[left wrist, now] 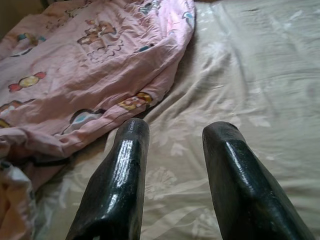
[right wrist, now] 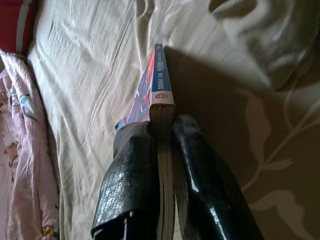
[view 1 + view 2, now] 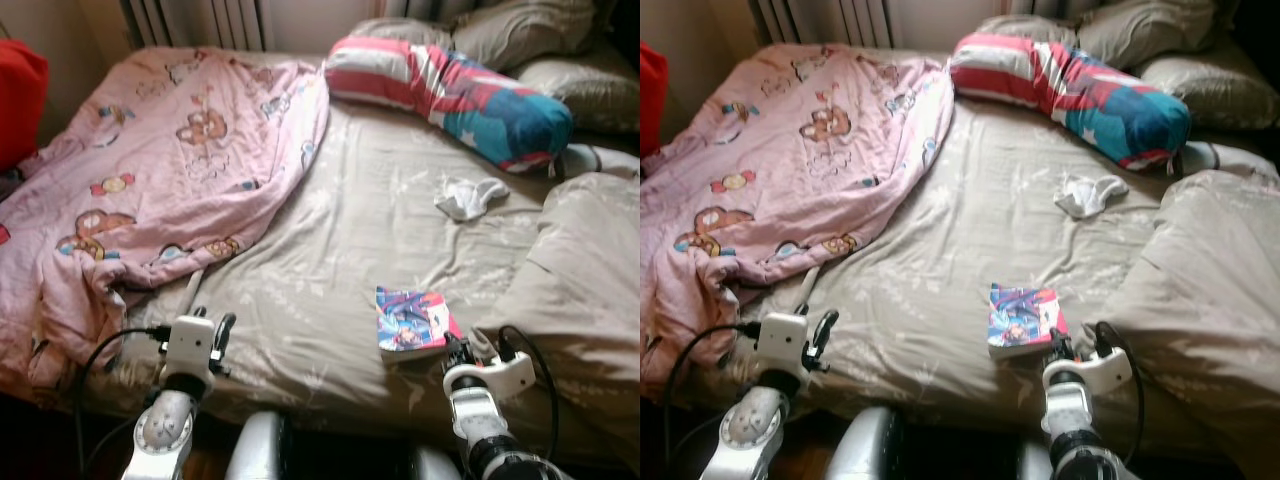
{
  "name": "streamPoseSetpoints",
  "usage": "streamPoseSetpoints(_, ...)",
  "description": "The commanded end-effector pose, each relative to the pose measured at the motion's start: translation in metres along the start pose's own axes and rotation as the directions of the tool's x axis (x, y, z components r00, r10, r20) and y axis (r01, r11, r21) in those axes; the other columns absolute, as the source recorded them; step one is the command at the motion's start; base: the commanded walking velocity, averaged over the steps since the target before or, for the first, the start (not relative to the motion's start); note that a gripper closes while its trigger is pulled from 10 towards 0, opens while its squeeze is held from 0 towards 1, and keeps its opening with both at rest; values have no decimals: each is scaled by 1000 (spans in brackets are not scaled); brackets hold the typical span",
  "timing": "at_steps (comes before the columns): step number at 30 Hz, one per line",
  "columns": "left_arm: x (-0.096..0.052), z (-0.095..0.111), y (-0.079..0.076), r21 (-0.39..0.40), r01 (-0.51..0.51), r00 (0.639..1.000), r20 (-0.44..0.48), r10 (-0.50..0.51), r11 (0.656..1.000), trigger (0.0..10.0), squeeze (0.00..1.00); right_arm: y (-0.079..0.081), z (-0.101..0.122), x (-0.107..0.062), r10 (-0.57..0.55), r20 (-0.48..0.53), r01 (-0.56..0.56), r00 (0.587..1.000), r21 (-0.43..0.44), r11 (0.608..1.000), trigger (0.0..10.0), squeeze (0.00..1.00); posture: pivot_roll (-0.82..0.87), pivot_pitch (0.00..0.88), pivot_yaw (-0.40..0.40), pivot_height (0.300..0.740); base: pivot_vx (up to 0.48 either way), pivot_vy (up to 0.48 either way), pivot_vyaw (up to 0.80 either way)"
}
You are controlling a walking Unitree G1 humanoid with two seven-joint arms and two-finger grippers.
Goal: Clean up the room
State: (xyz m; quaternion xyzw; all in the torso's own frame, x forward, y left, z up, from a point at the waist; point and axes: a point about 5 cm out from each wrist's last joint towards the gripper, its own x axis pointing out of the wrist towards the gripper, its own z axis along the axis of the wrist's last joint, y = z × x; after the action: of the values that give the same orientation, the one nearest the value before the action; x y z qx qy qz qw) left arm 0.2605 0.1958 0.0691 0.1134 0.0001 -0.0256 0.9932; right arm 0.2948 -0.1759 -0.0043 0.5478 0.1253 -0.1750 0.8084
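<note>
The two eye views look forward and down from the head over the near edge of the bed (image 3: 340, 250), both taking in the pink blanket (image 3: 160, 190) on the left, the book (image 3: 408, 320) near right and the pillows (image 3: 1070, 90) far off. The left wrist view sits low and close behind the left gripper (image 1: 175, 135), facing across the sheet to the blanket's edge. The right wrist view looks along the right gripper (image 2: 161, 150) very near the book's edge, sharing book and blanket with the eye views.
</note>
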Motion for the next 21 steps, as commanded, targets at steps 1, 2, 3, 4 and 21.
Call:
streamPoseSetpoints(1,-3,-2,0,1,14,1000,-19,-14,1000,10000,0,0,-7,-1,-10,-24,10,1000,0,1000,10000,0,165,171,37,642,0,0,0)
streamPoseSetpoints(2,-3,-1,0,2,17,1000,-19,-17,1000,10000,0,1,-8,-1,-9,-25,9,1000,4,1000,10000,0,169,174,40,642,0,0,0)
streamPoseSetpoints(3,-3,0,0,3,20,1000,-18,-19,1000,10000,0,2,-9,-1,-8,-27,8,1000,9,1000,10000,0,170,175,41,642,0,0,0)
streamPoseSetpoints(4,-3,2,0,4,24,1000,-18,-24,1000,10000,0,2,-10,0,-11,-28,11,1000,17,1000,10000,0,175,180,45,642,0,0,0)
streamPoseSetpoints(21,-20,0,3,19,52,997,-57,-50,998,10000,0,-8,7,0,-118,15,118,993,-1,993,10000,475,209,220,66,642,0,0,0)
